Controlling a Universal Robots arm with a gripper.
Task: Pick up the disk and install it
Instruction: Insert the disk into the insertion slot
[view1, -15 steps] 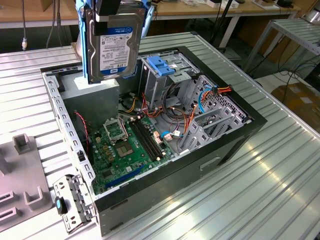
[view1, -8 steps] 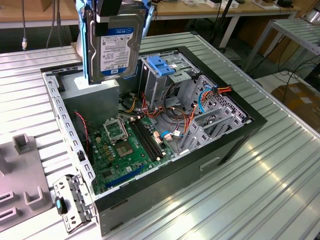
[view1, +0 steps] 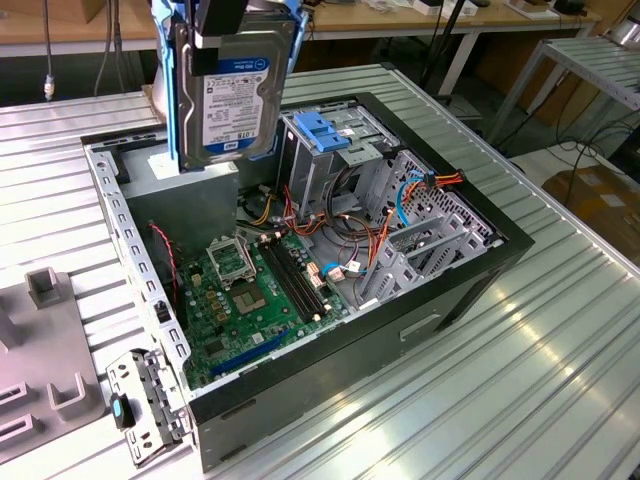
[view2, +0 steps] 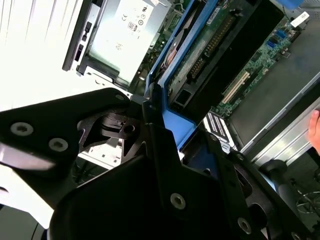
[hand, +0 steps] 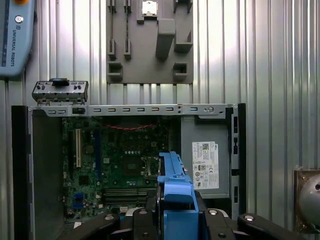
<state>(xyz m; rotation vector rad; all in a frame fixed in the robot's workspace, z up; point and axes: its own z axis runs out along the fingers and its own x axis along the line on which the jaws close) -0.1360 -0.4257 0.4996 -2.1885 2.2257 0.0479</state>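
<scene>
The disk (view1: 232, 95) is a silvery hard drive with a white label and bright blue side rails. It hangs upright and slightly tilted in the air over the back left corner of the open computer case (view1: 480, 270). My gripper (view1: 226, 30) is shut on its upper end. In the second wrist view the gripper (view2: 162, 132) clamps the blue rail, and the disk (view2: 210, 50) shows its green circuit-board side. In the first wrist view the disk's blue rail end (hand: 175, 197) sticks out between the dark fingers (hand: 137, 222), above the motherboard (hand: 120, 165).
The tall grey drive cage with a light-blue latch (view1: 325, 130) stands inside the case to the right of the disk. Cables (view1: 350, 235) cross its middle. The power supply (hand: 206, 165) sits in a corner. A grey fixture plate (view1: 40, 370) lies beside the case. A hand (view2: 315, 132) shows at an edge.
</scene>
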